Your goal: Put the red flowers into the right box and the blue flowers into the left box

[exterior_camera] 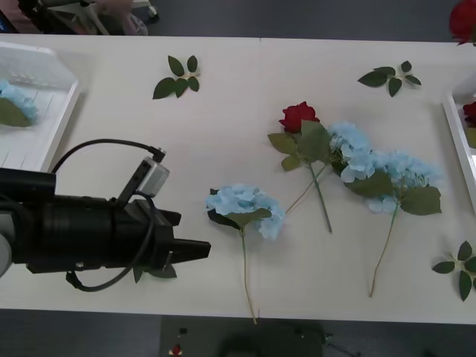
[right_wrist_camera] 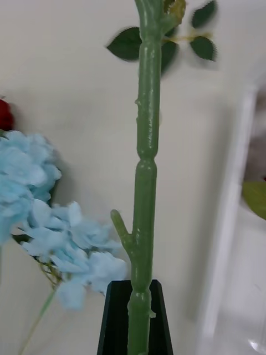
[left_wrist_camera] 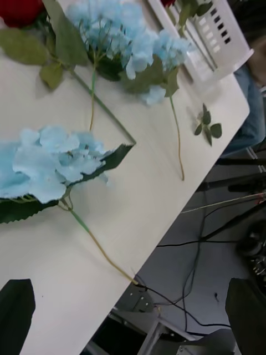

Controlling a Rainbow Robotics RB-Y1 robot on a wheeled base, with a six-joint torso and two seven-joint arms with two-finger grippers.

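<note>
My right gripper [right_wrist_camera: 137, 302] is shut on a thick green flower stem [right_wrist_camera: 143, 166] that stands upright beside the rim of the right box [right_wrist_camera: 233, 222]. A red bloom [exterior_camera: 462, 21] shows at the front view's top right corner. Another of the red flowers [exterior_camera: 299, 116] lies mid-table against two blue flowers [exterior_camera: 357, 158]. A single blue flower [exterior_camera: 245, 208] lies nearer the front edge. My left gripper [exterior_camera: 190, 253] hovers open just left of it, and it lies beyond the fingers [left_wrist_camera: 15, 310] in the left wrist view. The left box [exterior_camera: 63, 111] holds a blue flower [exterior_camera: 15, 100]. The right box [exterior_camera: 455, 137] holds a red one [exterior_camera: 470, 111].
Loose green leaf sprigs lie at the back left [exterior_camera: 178, 78], at the back right [exterior_camera: 390, 76], at the front right [exterior_camera: 457, 268] and under my left gripper [exterior_camera: 158, 272]. The table's front edge [exterior_camera: 335, 321] is close to the flower stems.
</note>
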